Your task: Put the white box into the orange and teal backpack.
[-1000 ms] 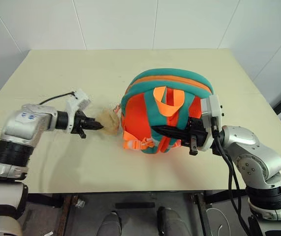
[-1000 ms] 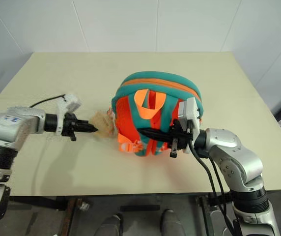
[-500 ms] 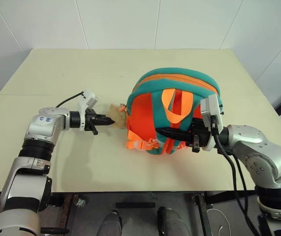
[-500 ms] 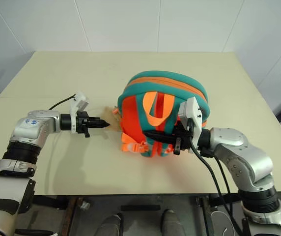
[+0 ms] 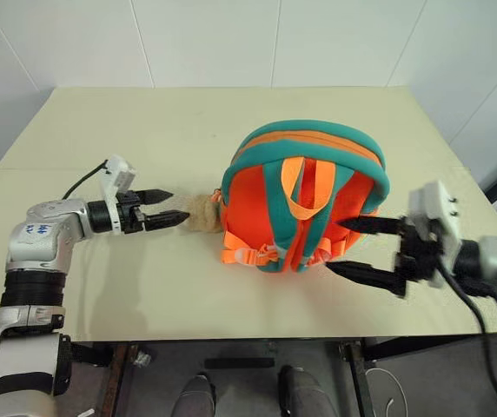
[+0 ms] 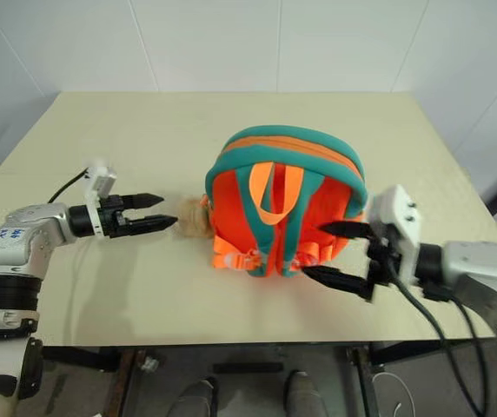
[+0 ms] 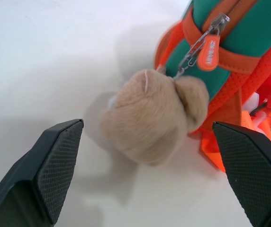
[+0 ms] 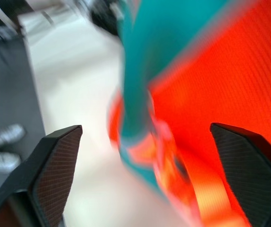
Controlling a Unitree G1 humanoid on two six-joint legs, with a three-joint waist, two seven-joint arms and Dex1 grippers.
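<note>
Both pairs of jaws stand spread wide and hold nothing. Left gripper (image 5: pixel 163 208) lies level over the table (image 5: pixel 101 130), its fingertips pointing at the beige plush (image 7: pixel 149 116) that hangs by a small chain from a zipper pull (image 7: pixel 210 52) at the backpack's side; the tips sit just short of the plush, which lies between their lines in the left wrist view. Right gripper (image 5: pixel 353 246) points in from the opposite side, its upper finger close against the backpack (image 5: pixel 305 187) near the teal edge and its lower finger near the bottom corner; whether either finger touches the fabric cannot be told.

Backpack: upright near the table's centre, strap side facing the robot, orange top handle (image 5: pixel 305 182) looped over the front, buckles (image 5: pixel 244 254) at the lower edge. Zipper line along the top appears shut.

White box: no view shows it on the table, and the task's end state fits this, so it is probably already inside, though the closed pack hides any proof.

Key relation: the pack lies between the two grippers, plush end toward the left arm, body nearer the right. Judged stage: release, with withdrawal of both arms as the likely next move.
</note>
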